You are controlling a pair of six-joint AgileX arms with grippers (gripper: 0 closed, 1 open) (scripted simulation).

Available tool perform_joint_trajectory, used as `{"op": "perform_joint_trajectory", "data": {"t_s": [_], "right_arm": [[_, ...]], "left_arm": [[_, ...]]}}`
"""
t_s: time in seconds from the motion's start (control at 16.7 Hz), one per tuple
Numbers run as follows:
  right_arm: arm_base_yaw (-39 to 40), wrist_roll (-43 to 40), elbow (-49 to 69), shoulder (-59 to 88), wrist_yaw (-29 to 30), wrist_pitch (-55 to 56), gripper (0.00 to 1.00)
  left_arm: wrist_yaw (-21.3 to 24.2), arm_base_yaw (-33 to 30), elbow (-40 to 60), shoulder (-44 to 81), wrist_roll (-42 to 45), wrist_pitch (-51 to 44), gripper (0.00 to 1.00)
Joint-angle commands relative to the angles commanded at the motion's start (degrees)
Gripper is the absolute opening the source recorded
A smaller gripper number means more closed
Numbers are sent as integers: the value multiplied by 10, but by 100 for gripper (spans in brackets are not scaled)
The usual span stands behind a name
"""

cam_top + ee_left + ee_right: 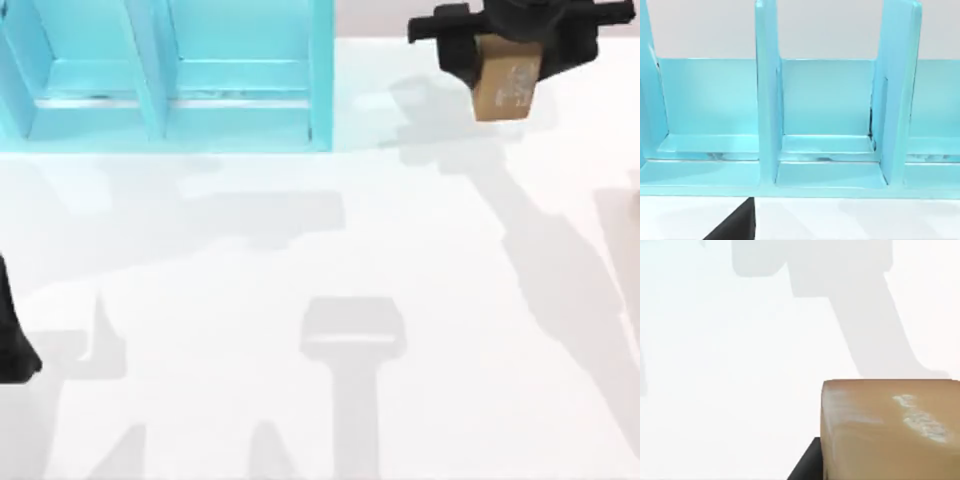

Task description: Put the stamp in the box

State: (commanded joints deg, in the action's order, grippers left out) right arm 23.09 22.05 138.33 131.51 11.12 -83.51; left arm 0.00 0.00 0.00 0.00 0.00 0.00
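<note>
Right gripper: my fingers clamp stamp, top-right over bench.
Box: top-left, dividers upright.
Left gripper: left edge, cut off; finger state can't tell.

no readable text anywhere, just faint whitish marks, perhaps lettering, on the stamp

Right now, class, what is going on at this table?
The right gripper holds the tan-brown stamp between its fingers, at the top right of the top view, above the white table. The stamp is not yet in the light blue box, which stands at the table's upper left with upright dividers splitting it into compartments. The left arm sits parked at the table's left edge, its wrist camera facing the box's compartments.
</note>
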Motion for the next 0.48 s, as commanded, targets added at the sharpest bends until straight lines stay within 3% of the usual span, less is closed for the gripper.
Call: {"op": "perform_joint_trajectory", "data": {"t_s": [0.48], "right_arm": [[-355,-372,-381,-242,-63,106,0]], "left_arm": [[0,0,0,0,0,0,100]]}}
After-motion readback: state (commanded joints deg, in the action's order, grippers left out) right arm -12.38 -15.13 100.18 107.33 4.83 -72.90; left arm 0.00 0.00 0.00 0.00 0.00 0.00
